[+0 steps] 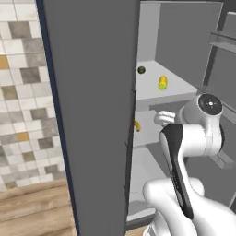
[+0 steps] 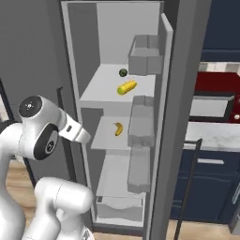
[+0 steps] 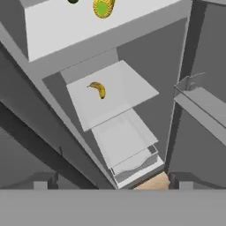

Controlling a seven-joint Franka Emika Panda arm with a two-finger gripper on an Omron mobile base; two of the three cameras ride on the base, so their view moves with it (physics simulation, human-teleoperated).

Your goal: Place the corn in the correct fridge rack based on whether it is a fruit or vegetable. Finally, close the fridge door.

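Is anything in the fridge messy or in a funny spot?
Nothing looks spilled or broken. The corn lies on its side on the upper shelf beside a small dark-green round item, and a banana lies on the shelf below. The one unfinished thing: the fridge door stands open.

Arm [image 2: 42, 136] was all glossy white, chunky rounded shells like a stack of fat sausages. The joint cap at 12 o'clock of the arm in the right base view was a dark grey disc with a lighter shiny dot in the middle, ringed in white, and below it sat a big dark oval patch on the side of the same housing. From the left base view the same cap looked black with a pale glint, and a long black strip ran down the link toward 6 o'clock, with a row of tiny pale marks along it. A short white squared-off segment had a faint grey band. No loose cables or screws that I could make out
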